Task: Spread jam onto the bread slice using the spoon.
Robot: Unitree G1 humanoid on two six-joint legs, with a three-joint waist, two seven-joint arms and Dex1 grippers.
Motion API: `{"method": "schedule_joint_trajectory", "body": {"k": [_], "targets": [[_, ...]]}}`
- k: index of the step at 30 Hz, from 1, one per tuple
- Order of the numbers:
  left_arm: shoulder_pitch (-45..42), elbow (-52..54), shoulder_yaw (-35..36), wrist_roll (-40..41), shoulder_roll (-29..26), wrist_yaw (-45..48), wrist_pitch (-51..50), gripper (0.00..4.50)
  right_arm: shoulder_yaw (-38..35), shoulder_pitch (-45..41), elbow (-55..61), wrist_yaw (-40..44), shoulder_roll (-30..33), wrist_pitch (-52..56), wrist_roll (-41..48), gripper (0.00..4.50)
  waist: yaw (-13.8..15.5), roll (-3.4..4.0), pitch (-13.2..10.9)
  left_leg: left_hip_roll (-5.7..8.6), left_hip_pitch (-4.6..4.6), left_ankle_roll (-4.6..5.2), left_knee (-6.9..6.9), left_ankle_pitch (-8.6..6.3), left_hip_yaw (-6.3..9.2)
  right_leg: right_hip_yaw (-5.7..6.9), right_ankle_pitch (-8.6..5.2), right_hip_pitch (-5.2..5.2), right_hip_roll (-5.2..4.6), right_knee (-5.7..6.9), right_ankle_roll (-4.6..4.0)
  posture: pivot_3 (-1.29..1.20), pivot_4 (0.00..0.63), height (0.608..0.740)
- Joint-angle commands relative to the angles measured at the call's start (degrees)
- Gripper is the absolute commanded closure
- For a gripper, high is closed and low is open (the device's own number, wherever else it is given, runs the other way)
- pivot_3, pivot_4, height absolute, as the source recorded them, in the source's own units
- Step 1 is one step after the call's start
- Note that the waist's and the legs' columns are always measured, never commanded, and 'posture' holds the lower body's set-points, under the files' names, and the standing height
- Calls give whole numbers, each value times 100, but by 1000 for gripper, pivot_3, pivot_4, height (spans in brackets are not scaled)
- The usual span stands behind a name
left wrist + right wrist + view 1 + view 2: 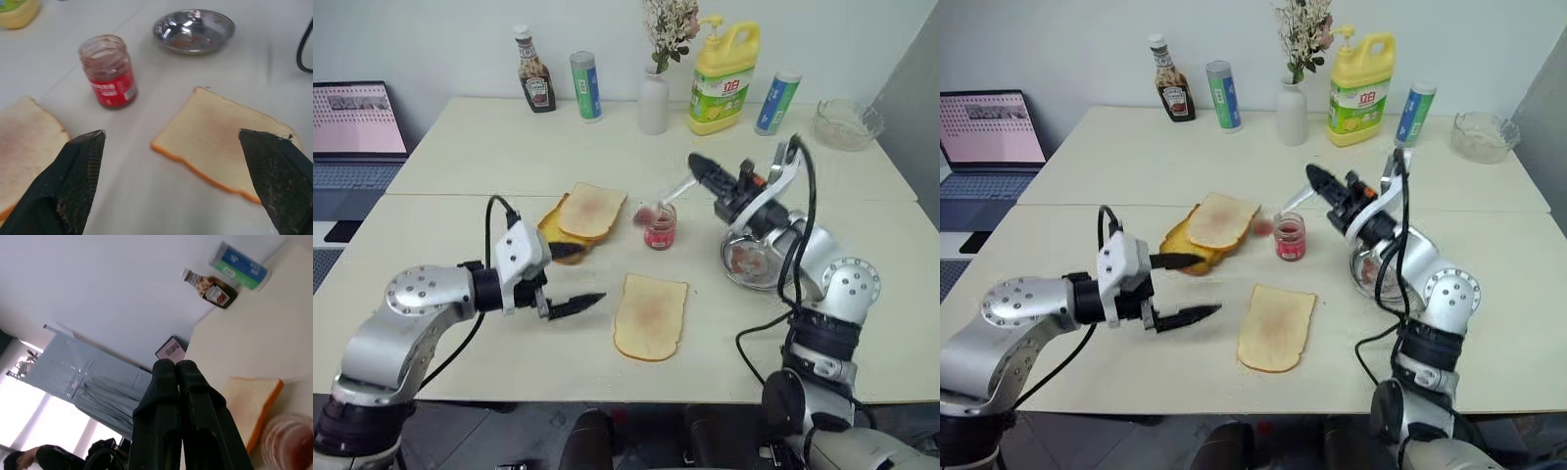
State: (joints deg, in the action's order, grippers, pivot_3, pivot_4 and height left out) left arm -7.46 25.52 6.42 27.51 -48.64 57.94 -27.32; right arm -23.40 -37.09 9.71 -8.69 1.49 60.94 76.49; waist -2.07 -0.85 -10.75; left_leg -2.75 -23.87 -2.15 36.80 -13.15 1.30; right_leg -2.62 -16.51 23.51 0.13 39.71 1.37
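The large pale bread slice (651, 315) lies flat near the table's front edge. Behind it stands the small open jar of red jam (660, 228). My right gripper (697, 164) hangs above and to the right of the jar, shut on the spoon (674, 190). The spoon slants down to the left, and its bowl, smeared with jam, hovers just left of the jar. My left gripper (576, 278) is open and empty just left of the bread slice. In the left wrist view its fingers (73, 181) frame the jar (108, 73) and the slice (230, 142).
Two stacked slices (582, 217), one thick and golden, lie left of the jar. A round steel dish (751, 262) sits under my right arm. Along the back stand a ketchup bottle (534, 71), two canisters, a vase (653, 101), a yellow detergent bottle (723, 78) and a glass bowl (846, 124). A laptop (352, 122) is far left.
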Motion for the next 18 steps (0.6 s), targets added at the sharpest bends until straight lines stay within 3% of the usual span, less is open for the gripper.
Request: {"method": "schedule_joint_trajectory", "body": {"k": [1,10,18], "targets": [[382,246,168,-148,-54,73,437,0,595,299,715,317,221,-120,-296,4488,0,1,-1,0,0,0,0,0,1,1,0,0,0,-1,0,0,150,740],[1422,265,132,-394,36,118,1115,0,2157,1262,1480,1720,943,-958,-1979,4488,6,0,0,-2,-2,0,-3,0,1,3,-1,-1,1,-21,1,0,150,740],[1552,339,-95,-531,164,56,1419,0,2708,1765,1720,2430,1232,-1405,-2672,4488,19,-1,0,-2,-2,0,3,0,1,2,-1,-7,1,-27,2,0,150,740]]}}
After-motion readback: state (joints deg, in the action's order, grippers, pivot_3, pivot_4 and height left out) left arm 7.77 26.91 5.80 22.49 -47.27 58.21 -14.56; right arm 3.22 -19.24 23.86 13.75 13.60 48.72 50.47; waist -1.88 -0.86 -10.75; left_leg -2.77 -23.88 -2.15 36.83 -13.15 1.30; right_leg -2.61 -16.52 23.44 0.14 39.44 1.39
